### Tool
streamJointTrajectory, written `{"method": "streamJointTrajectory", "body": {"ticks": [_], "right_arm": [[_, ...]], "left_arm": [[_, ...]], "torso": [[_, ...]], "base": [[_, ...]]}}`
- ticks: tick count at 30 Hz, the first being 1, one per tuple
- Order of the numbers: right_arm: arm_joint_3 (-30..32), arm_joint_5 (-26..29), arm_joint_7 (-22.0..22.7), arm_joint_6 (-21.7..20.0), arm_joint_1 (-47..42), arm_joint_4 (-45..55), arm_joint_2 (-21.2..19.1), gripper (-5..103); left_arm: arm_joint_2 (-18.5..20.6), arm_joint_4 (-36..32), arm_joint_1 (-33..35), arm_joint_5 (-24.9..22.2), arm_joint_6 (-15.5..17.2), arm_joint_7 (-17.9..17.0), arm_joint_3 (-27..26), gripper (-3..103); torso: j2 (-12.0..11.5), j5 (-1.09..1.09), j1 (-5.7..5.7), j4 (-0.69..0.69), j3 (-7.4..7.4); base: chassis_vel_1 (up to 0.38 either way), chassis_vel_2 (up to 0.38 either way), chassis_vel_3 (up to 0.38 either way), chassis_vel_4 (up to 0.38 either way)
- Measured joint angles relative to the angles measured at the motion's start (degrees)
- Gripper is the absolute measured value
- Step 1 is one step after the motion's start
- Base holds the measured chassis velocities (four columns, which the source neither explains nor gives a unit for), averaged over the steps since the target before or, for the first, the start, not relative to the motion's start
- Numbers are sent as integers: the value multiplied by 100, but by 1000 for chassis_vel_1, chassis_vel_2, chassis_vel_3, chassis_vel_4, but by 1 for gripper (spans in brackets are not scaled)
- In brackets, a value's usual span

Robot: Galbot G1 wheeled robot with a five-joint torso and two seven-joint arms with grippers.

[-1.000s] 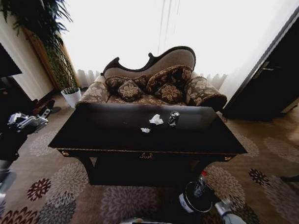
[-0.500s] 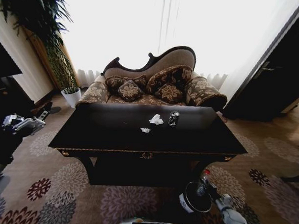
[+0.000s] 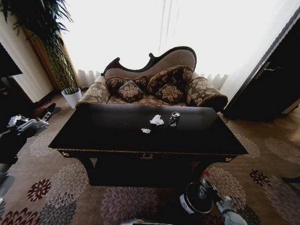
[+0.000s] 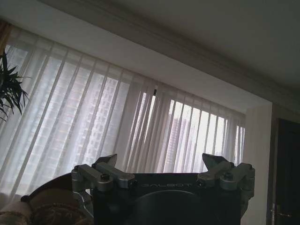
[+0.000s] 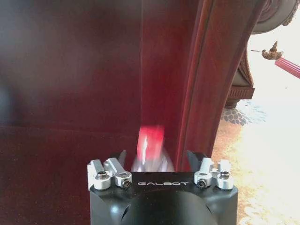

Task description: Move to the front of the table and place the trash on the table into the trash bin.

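The dark glossy table stands in front of me. Near its middle lie two crumpled white paper wads, one larger and one smaller, with a dark drink can beside them. At the lower right, the black trash bin sits on the carpet by the table's leg. My right gripper hangs over the bin, letting go of a clear plastic bottle with a red cap. My left gripper is raised at the left, off the table, open and holding nothing.
A patterned sofa with cushions stands behind the table. A white plant pot and tall plant fill the back left corner. A dark door stands at the right wall. The table's curved leg rises close by the right gripper. Flowered carpet lies around the table.
The right gripper has moved down a little over the bin and is opening to let go of the bottle. The left gripper swung slightly outward and came back. The things on the table have not moved.
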Motion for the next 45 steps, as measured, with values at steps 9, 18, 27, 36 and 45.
{"method": "streamJointTrajectory", "body": {"ticks": [9, 18, 27, 36, 45], "right_arm": [[-2, 8, -3, -3, -61, 96, 25, 100], [7, -69, -105, -26, -920, 1315, 184, 100], [202, -604, -98, 173, -2241, 3182, 501, 100], [809, -534, 175, -239, -3527, 5086, 1044, 100], [1540, -429, 654, -709, -4192, 6847, 1372, 100]], "left_arm": [[-12, 5, -6, 12, -5, 12, 23, 100], [-157, 70, -221, 140, -7, 14, 260, 100], [-382, 176, -476, 384, -9, -12, 590, 100], [-377, 373, -670, 467, -16, -66, 703, 100], [-346, 500, -742, 673, -9, -117, 837, 100]], "torso": [[0, 0, 0, 0, 0], [0, 0, 0, 0, 0], [1, -1, 0, 2, -1], [1, -1, -1, 0, -1], [1, 2, 0, 1, 0]], "base": [[0, 0, 0, 0], [0, 0, 0, 0], [0, 0, 0, 0], [0, 0, 0, 0], [0, 0, 0, 0]]}}
